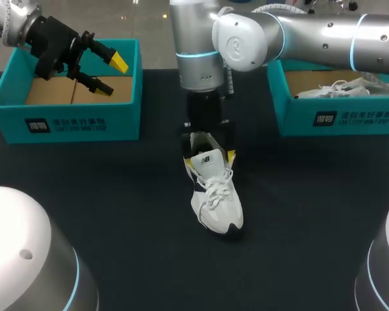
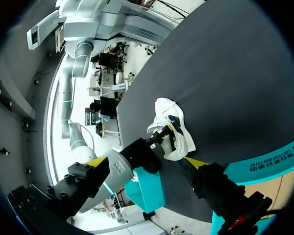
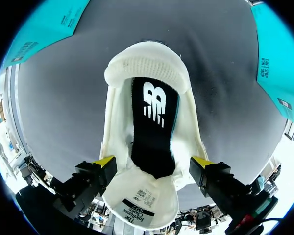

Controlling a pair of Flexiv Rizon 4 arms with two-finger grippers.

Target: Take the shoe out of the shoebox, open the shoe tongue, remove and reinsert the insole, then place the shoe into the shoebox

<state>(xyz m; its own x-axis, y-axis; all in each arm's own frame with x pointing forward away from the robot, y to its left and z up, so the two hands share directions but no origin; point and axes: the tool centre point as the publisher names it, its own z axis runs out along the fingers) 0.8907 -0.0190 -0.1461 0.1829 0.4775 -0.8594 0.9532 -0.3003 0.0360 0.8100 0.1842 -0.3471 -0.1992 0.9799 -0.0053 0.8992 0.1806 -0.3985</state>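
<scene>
A white shoe lies on the dark table at the middle, toe towards the front. In the right wrist view the shoe is seen from above, with the black insole flat inside and the tongue folded forward. My right gripper points straight down over the shoe's mouth. It is open, and its yellow fingertips straddle the shoe's sides. My left gripper hangs open above the left shoebox, holding nothing. From there the left wrist view shows the shoe far ahead.
The left shoebox is teal, with a bare cardboard floor. A second teal shoebox at the right rear holds another white shoe. Dark table surrounds the shoe on all sides.
</scene>
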